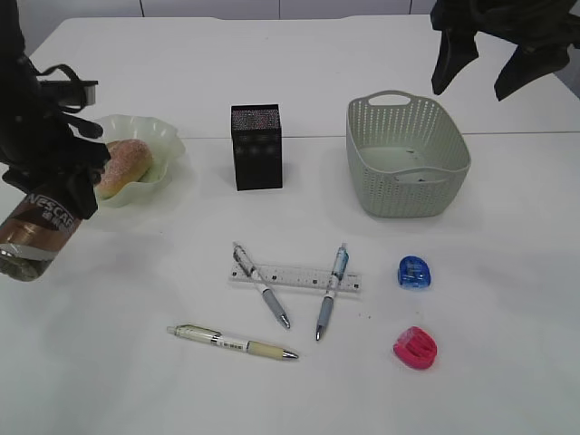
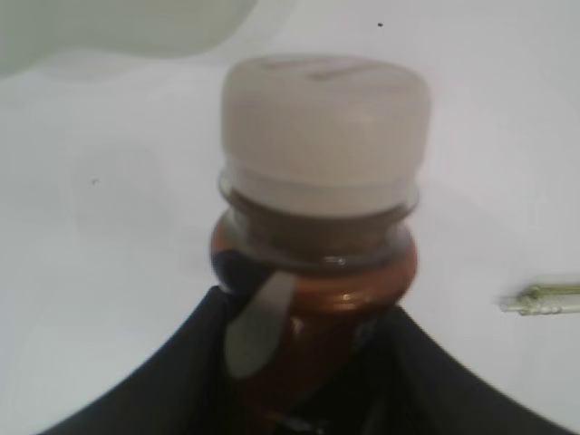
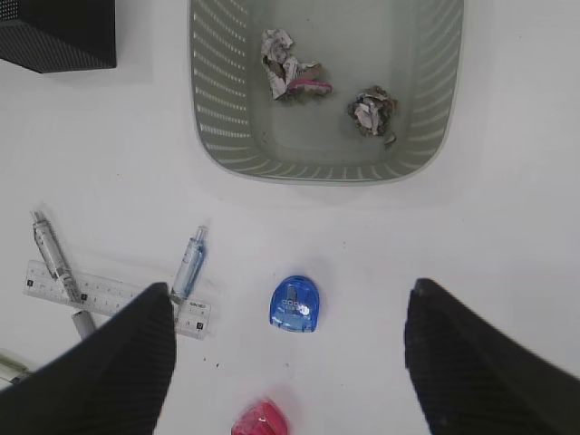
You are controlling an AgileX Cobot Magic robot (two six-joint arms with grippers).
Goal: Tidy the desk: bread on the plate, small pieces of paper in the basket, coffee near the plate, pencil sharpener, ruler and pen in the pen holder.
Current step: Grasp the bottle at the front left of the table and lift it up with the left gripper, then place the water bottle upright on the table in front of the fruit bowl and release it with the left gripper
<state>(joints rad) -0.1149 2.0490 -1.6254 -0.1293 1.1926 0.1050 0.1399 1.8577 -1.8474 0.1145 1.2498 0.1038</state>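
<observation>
Black arms, matte black tapered claw (image 3: pixel 290 362) fingers (image 3: pixel 100 372).

Black jaws clamp the coffee (image 2: pixel 317 299) bottle below its white cap (image 2: pixel 324 131).

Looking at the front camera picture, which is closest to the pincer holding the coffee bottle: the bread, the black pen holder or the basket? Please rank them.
From the left pincer:
1. Bread, on the plate beside it.
2. Pen holder, mid-desk.
3. Basket, far right.

The coffee bottle (image 1: pixel 34 234) runs off the exterior view's left edge. In the left wrist view the fingers (image 2: pixel 154 390) hide its label.
</observation>
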